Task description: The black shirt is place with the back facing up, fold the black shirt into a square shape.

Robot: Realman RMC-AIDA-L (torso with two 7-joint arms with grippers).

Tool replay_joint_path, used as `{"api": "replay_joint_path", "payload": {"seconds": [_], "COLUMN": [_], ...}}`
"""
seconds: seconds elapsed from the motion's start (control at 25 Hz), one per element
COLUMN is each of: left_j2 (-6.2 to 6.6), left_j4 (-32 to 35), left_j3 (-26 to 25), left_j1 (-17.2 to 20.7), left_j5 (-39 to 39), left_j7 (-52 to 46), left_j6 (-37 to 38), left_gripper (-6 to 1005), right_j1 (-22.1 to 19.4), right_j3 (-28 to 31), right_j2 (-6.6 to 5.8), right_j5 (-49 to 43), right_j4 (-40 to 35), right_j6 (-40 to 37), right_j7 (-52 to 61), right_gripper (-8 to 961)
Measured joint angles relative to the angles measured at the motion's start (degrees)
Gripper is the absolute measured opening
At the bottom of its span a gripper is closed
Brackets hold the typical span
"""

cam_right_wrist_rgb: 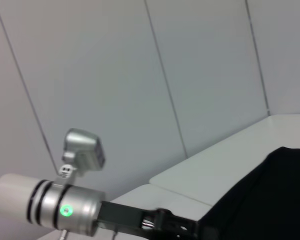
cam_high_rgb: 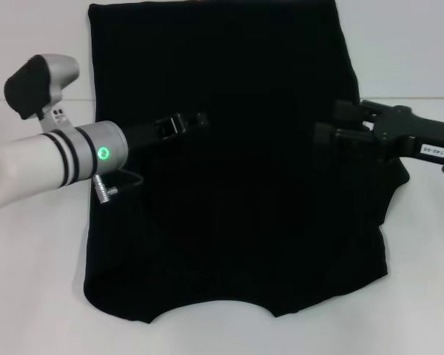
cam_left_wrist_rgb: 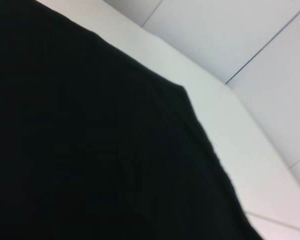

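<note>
A: Where is the black shirt (cam_high_rgb: 237, 185)?

B: Spread on the white table (cam_high_rgb: 29, 281), filling most of the middle of the head view. Its curved neckline is at the near edge, toward the robot, and its straight hem is at the far edge.

A: Are the sleeves out to the sides?

B: Neither side shows a sleeve sticking out flat. The right side bulges a little near the right arm (the cloth is too dark to make out any folds).

A: And the left gripper (cam_high_rgb: 196, 120)?

B: It reaches in from the left side, over the shirt's left half, about midway between hem and neckline. It's black against black cloth, so I can't tell whether its fingers are spread or pressed together, or whether they pinch any fabric.

A: The right gripper (cam_high_rgb: 327, 127)?

B: It comes in from the right, over the shirt's right edge, roughly level with the left one. Its fingers are spread open.

A: Do the wrist views help?

B: Not much. The left wrist view shows only cloth, table and wall. The right wrist view shows the left arm (cam_right_wrist_rgb: 55, 207) across the shirt, with a pale panelled wall (cam_right_wrist_rgb: 140, 75) behind.
</note>
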Motion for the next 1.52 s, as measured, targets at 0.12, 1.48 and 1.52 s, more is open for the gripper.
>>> {"api": "replay_joint_path", "payload": {"seconds": [0.12, 1.48, 1.52], "left_j2": [0.58, -0.39, -0.46], "left_j4": [1.1, 3.75, 3.21], "left_j3": [0.01, 14.47, 14.49], "left_j1": [1.63, 3.83, 3.1], "left_j5": [-1.53, 0.59, -0.29], "left_j7": [0.01, 0.26, 0.25], "left_j6": [4.84, 6.31, 7.06], "left_gripper": [386, 636, 636], "right_j1": [-0.2, 0.7, 0.7], "right_j3": [0.43, -1.45, -1.44], "right_j2": [-0.85, -6.26, -6.27], "right_j5": [-0.13, -0.8, -0.8], "right_j4": [-0.25, -0.35, -0.35], "right_j6": [1.18, 2.84, 2.83], "right_j7": [1.64, 14.06, 14.02], "right_gripper": [724, 706, 705]}}
